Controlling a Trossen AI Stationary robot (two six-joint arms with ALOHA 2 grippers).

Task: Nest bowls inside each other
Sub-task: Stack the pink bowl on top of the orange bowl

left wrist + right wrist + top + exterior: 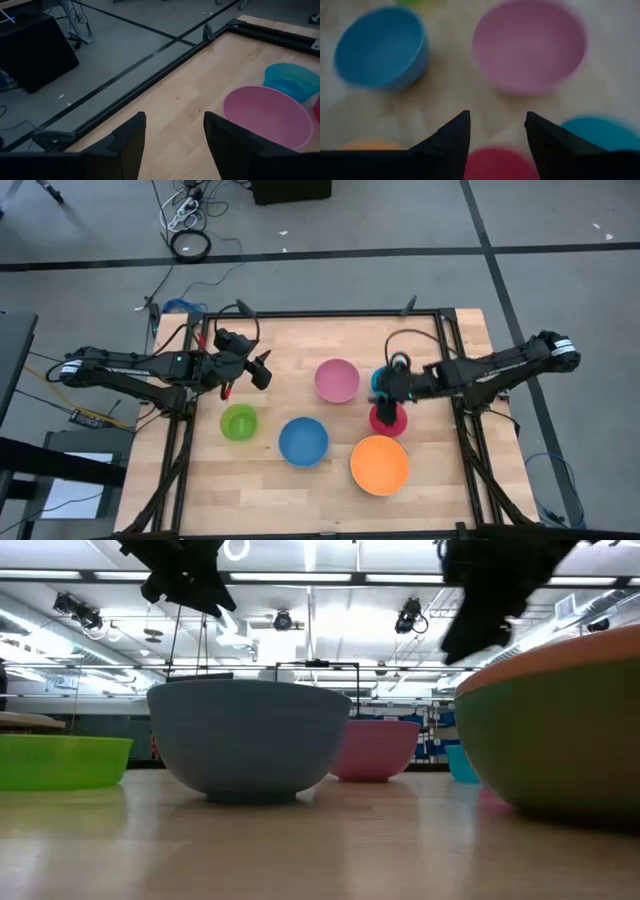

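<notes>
Several bowls stand apart on their bases on the wooden table. The pink bowl (337, 380) is at the middle, and the cyan bowl (378, 377) to its right is partly hidden by my right arm. Nearer me are the magenta-red bowl (388, 421), blue bowl (303, 441) and lime green bowl (239, 422). The orange bowl (380, 464) sits on the table. My right gripper (495, 125) hangs open above the magenta-red bowl (500, 162), touching nothing. My left gripper (175, 130) is open, raised over the table's left part.
A black frame rail (330, 314) runs round the table top. Bare wood lies between the pink bowl and the lime green bowl and along the far edge. Cables lie on the floor (190, 242) beyond the table.
</notes>
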